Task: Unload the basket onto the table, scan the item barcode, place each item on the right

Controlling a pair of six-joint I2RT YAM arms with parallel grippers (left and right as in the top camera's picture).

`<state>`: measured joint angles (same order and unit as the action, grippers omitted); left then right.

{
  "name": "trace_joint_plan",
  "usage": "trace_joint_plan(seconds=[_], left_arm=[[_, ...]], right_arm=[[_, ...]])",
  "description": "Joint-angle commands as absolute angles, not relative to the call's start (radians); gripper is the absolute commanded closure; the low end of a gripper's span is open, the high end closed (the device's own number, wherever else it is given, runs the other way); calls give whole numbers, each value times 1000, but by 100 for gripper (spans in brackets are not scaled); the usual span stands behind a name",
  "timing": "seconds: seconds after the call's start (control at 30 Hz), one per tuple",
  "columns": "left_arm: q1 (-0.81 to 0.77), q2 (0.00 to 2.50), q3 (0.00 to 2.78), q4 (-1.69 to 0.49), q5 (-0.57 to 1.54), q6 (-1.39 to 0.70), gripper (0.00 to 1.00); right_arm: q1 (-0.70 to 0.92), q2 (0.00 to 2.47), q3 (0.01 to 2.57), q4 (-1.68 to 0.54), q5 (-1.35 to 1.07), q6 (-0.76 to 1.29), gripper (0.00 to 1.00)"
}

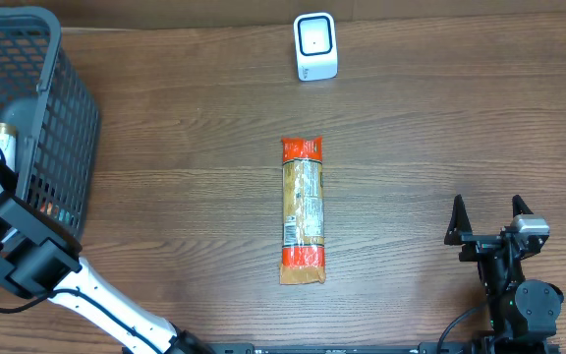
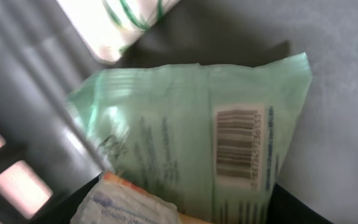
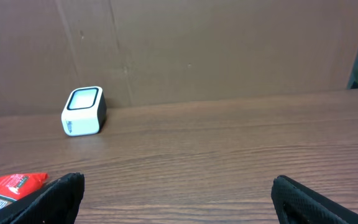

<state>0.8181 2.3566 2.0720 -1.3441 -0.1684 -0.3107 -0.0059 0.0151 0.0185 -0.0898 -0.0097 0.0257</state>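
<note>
Pale green plastic bag point(image 2: 185, 143), white barcode label point(image 2: 238, 146) showing, inside dark grey mesh basket point(image 1: 57, 108) at far left — left claw point(image 2: 179, 210) astride it, grip not discernible. Right claw point(image 1: 487, 218) gapes wide, near right. Orange-ended long packet point(image 1: 303, 209) mid-table; white cube scanner point(image 1: 315, 46) far centre.

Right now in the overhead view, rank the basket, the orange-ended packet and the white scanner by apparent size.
Largest: basket, though partly cut off by the frame.
Then the orange-ended packet.
Smallest: the white scanner.
</note>
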Motion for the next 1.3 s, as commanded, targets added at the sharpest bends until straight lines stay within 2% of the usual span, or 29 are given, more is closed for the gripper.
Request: trace_joint_plan(seconds=[0.0,0.23,0.37,0.43,0.53,0.8,1.03,1.07,1.27], left_arm=[[819,2360,2231,-1403,-182,-291,38],[819,2360,2694,-1640,-182,-293,39],[819,2360,2823,-1690,-135,-302,31],[818,2360,2820,-1690,-109,-300,28],[812,2361,2753,-1690,-107,-292,29],[811,2361,2432,-1600,-110,-292,28],[805,2361,2316,-1467,-96,-293,16],[804,2361,2316,-1453,-88,-293,0],[803,2362,2313,-1362,14,-318,0]], right_arm=[[-8,7,8,-84,2,21,0],[-8,7,8,-84,2,21,0],[-8,7,8,-84,2,21,0],[-8,7,8,-84,2,21,0],[-8,7,8,-84,2,21,0],[-8,7,8,-84,2,21,0],[-8,7,8,-84,2,21,0],[-8,7,8,-84,2,21,0],[-8,7,8,-84,2,21,0]])
